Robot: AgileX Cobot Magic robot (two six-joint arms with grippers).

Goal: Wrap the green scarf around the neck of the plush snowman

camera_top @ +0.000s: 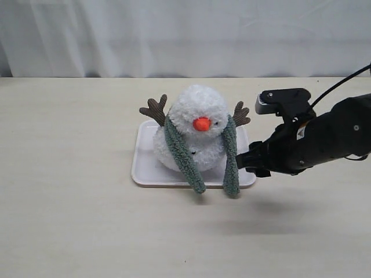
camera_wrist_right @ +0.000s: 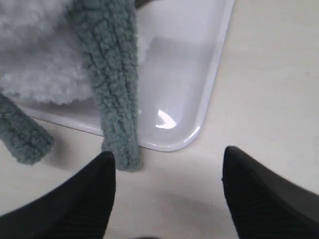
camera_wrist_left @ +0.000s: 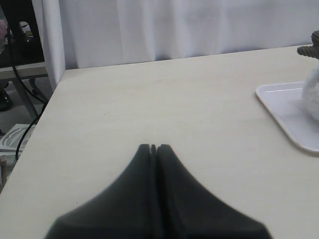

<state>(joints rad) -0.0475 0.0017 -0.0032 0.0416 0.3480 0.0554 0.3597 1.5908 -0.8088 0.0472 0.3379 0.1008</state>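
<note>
The plush snowman (camera_top: 194, 130) sits on a pale pink tray (camera_top: 148, 165), orange nose facing front, brown twig arms raised. The green scarf (camera_top: 231, 156) lies over the back of its neck, both ends hanging down the front and past the tray's front rim. My right gripper (camera_top: 250, 164) is open just right of the scarf's right end, holding nothing. In the right wrist view that scarf end (camera_wrist_right: 117, 99) lies beside one fingertip (camera_wrist_right: 102, 172) of the right gripper (camera_wrist_right: 167, 159). My left gripper (camera_wrist_left: 154, 148) is shut and empty, over bare table away from the snowman (camera_wrist_left: 313, 92).
A white curtain (camera_top: 185, 35) hangs behind the table's far edge. The tray corner (camera_wrist_right: 192, 132) sits close in front of the right gripper. In the left wrist view the table's edge (camera_wrist_left: 42, 112) drops off to cables and a stand beyond.
</note>
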